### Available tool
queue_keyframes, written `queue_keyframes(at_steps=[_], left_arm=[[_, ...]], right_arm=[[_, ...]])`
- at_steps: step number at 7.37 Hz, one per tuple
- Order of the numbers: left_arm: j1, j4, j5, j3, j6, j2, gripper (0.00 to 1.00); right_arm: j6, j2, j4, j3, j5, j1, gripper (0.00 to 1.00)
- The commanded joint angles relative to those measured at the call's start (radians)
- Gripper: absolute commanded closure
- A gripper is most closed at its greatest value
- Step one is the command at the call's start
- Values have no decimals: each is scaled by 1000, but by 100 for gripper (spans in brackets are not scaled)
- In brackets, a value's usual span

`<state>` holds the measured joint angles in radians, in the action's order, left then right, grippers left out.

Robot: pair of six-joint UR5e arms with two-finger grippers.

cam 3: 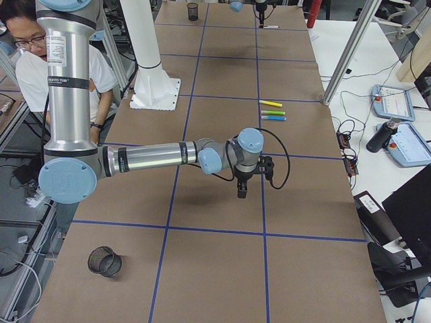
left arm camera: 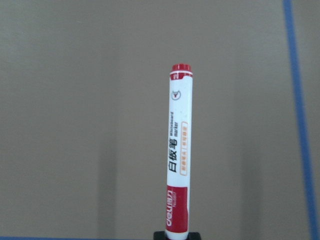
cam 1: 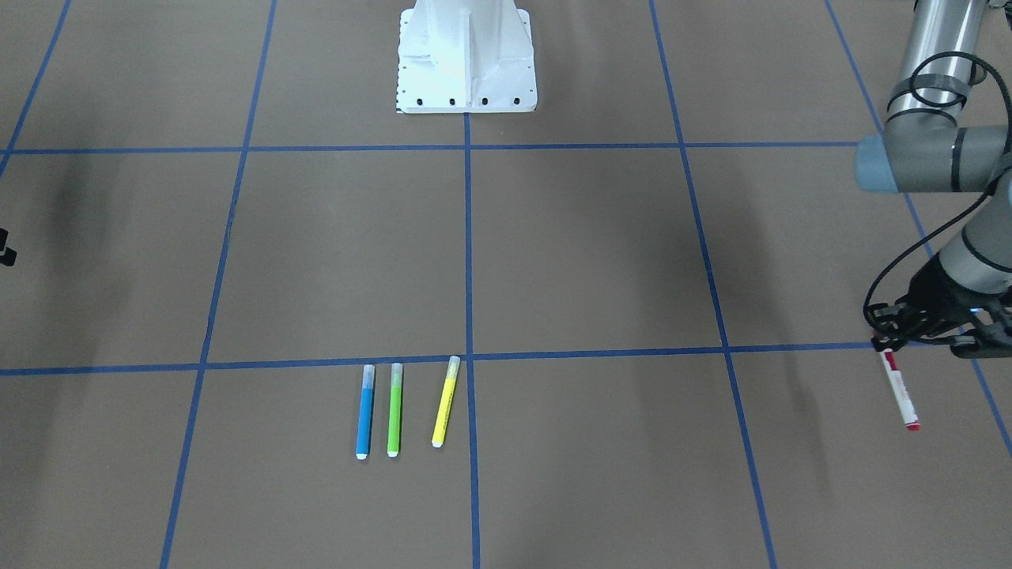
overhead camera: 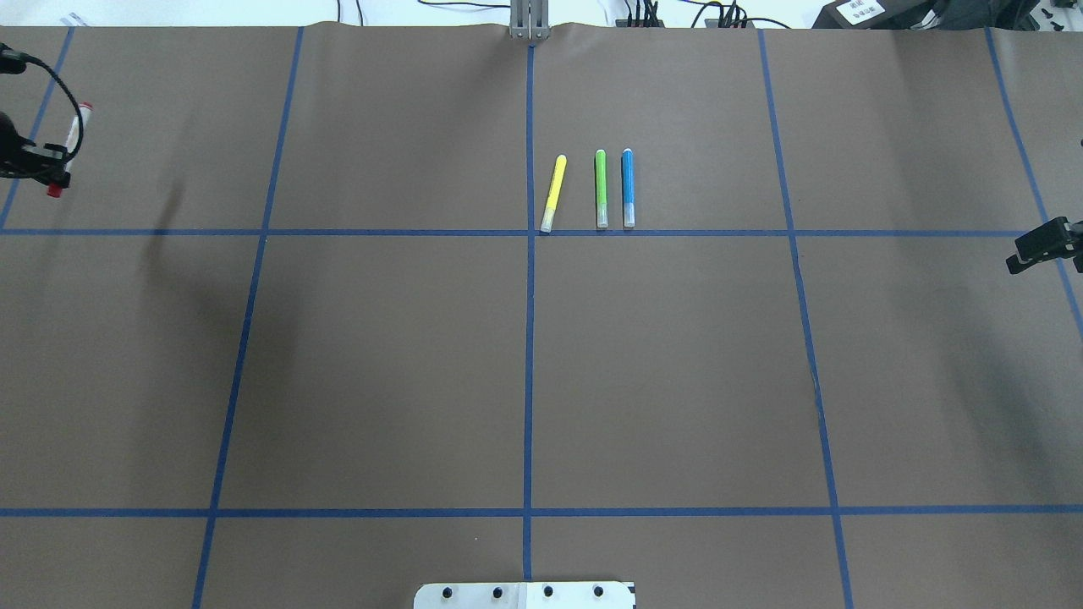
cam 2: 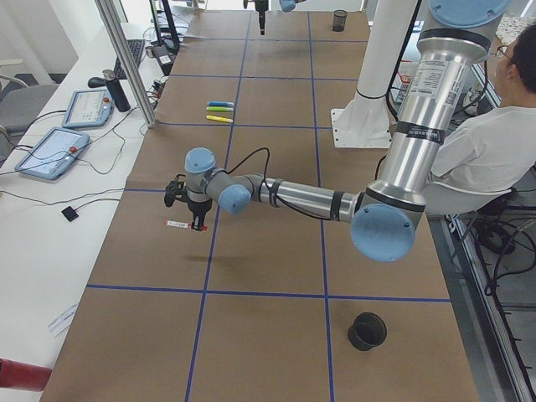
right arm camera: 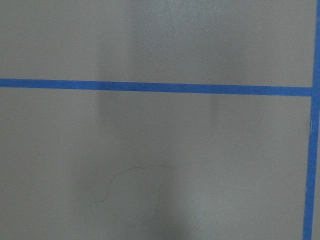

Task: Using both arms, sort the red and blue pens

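The red pen (cam 1: 900, 391) hangs level above the table at its far left end, with my left gripper (cam 1: 885, 348) shut on its red cap. In the left wrist view the red pen (left arm camera: 179, 150) points away from the fingertips (left arm camera: 177, 235). From overhead, the left gripper (overhead camera: 46, 161) and red pen (overhead camera: 74, 131) sit at the left edge. The blue pen (cam 1: 364, 411) (overhead camera: 628, 188) lies on the table mid-far, beside a green one. My right gripper (overhead camera: 1045, 245) (cam 1: 5, 246) hovers open and holds nothing at the right edge, far from the pens.
A green marker (overhead camera: 601, 188) and a yellow marker (overhead camera: 553, 193) lie next to the blue pen. The white pedestal (cam 1: 466, 63) stands at the robot's base. A black mesh cup (cam 2: 367, 331) (cam 3: 104, 261) sits at each table end. A person (cam 2: 494, 142) sits behind the robot.
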<state>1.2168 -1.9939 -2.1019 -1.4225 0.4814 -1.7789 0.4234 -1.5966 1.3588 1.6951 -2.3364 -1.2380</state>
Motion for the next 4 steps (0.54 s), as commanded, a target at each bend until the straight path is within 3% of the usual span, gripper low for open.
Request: queue_keyframes(at_steps=[1, 4], left_arm=[[111, 6, 3, 7, -173, 91, 100], [222, 23, -42, -1, -311, 246, 100]], right_arm=[[0, 4, -1, -9, 2, 0, 0], [0, 6, -1, -20, 2, 2, 0]])
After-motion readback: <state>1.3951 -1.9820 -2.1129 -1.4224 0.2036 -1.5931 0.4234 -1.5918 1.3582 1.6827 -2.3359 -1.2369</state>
